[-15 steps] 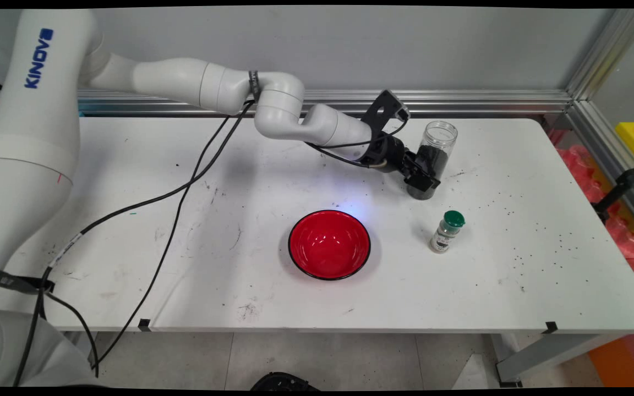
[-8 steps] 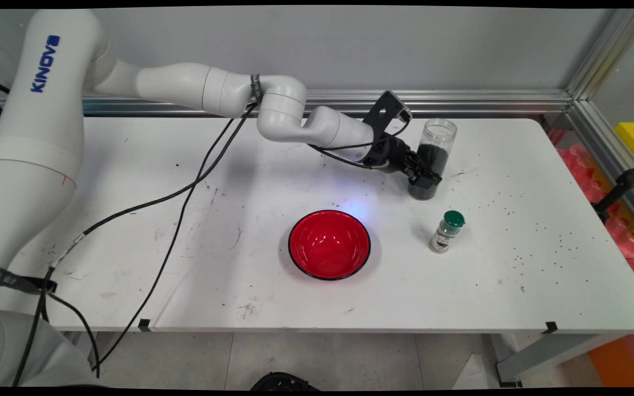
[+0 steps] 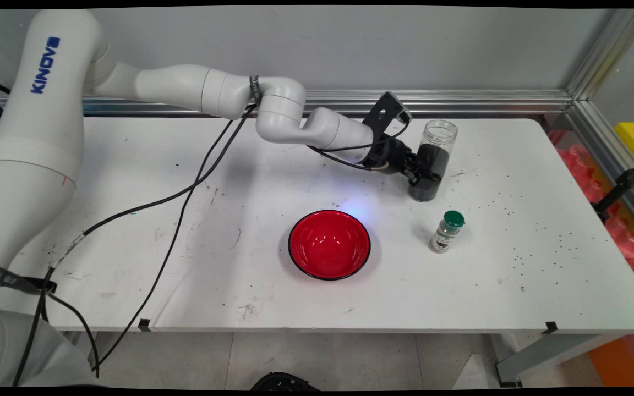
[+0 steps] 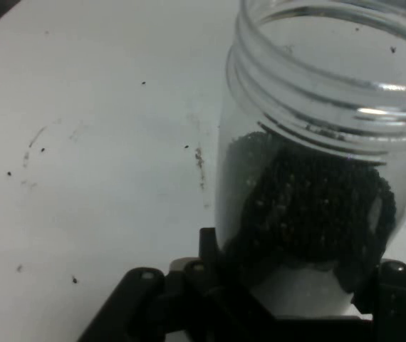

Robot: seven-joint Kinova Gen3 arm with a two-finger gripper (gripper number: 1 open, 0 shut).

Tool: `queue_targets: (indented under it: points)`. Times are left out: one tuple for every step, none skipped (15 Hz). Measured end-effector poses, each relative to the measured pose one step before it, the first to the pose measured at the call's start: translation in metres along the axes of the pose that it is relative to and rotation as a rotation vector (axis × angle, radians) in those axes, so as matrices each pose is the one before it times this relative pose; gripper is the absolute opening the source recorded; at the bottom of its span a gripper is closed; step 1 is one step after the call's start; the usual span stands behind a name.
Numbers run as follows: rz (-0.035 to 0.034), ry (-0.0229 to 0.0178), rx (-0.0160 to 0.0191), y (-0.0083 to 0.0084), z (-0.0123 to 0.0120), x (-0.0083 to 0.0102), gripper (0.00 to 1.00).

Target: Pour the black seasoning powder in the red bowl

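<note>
A clear open-topped jar [image 3: 437, 144], about half full of small black grains, stands upright at the back right of the white table [image 3: 130, 181]. My gripper [image 3: 426, 177] reaches in from the left and is shut on the jar's lower part. In the hand view the jar [image 4: 317, 142] fills the right side. It stands between the two black fingers [image 4: 210, 249], which press against its sides, and my gripper [image 4: 303, 267] hides its base.
A red bowl [image 3: 329, 245] with a black rim sits empty near the table's middle. A small spice bottle [image 3: 447, 231] with a green cap stands in front of the jar. Black grains are scattered over the table's right part. Black cables hang over the left.
The fingers have drawn in around the jar's lower part and the hand has shifted slightly. The jar, bowl and spice bottle stay where they were.
</note>
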Motion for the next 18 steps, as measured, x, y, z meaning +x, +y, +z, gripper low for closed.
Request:
queue_targets:
  points:
    - [0.00149,0.00093,-0.00001,0.00015,-0.00068,0.00035,0.0]
    - [0.00227,0.00245,-0.0002,-0.00003,-0.00103,0.0009,0.0]
    - [0.0039,0.00489,-0.00047,-0.00009,-0.00161,0.00212,0.0]
    - [0.00322,0.00327,-0.00078,0.00004,-0.00116,0.00161,0.0]
    - [0.00352,0.00325,-0.00123,0.00003,-0.00138,0.00178,0.0]
    - [0.00345,0.00324,-0.00145,0.00003,-0.00148,0.00184,0.0]
    - [0.00589,0.00559,-0.00216,0.00021,-0.00276,0.00346,0.0]
    - [0.00483,0.0051,-0.00234,0.00022,-0.00316,0.00356,0.0]
    - [0.00379,0.00424,-0.00101,0.00001,-0.00328,0.00296,0.0]
    - [0.00513,0.00563,-0.00188,0.00018,-0.00414,0.00426,0.0]
    - [0.00556,0.00514,-0.00261,0.00011,-0.00411,0.00463,0.0]
    - [0.00432,0.00435,-0.00067,-0.00021,-0.00421,0.00379,0.0]
    - [0.00599,0.00546,-0.00066,-0.00029,-0.00509,0.00512,0.0]
    - [0.00659,0.00599,-0.00042,-0.00071,-0.00617,0.00599,0.0]
    - [0.00425,0.00388,0.00062,-0.00063,-0.0044,0.00382,0.0]
    - [0.00648,0.00485,0.0005,-0.00094,-0.00634,0.00528,0.0]
    - [0.00666,0.00452,-0.00025,-0.00106,-0.00682,0.00508,0.0]
    - [0.00609,0.00341,0.00042,-0.00096,-0.00643,0.00417,0.0]
